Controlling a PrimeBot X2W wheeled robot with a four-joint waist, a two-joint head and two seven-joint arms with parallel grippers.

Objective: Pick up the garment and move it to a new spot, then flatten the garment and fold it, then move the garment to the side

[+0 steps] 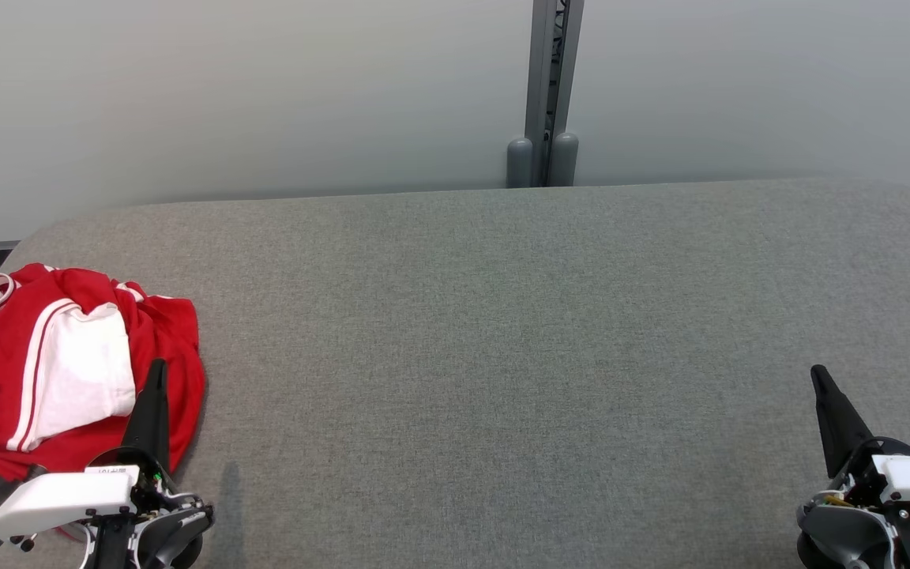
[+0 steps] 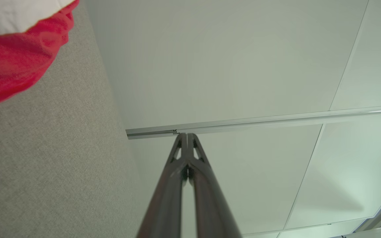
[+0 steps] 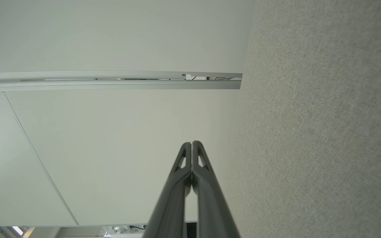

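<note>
The red-and-white garment (image 1: 68,371) lies bunched at the left end of the table (image 1: 502,356) by the left gripper (image 1: 157,371) — it and the right gripper (image 1: 820,378) both pinched shut, empty — so open wide, then bite a thick fold

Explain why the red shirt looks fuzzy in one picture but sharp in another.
Left wrist view: the garment is fuzzy in the corner, probably too near the lens. Head view: its stripes look crisp under even light, and a faint shadow lies on the table beside the left end effector. Right wrist view: no glare; the right end effector looks sharp.
</note>
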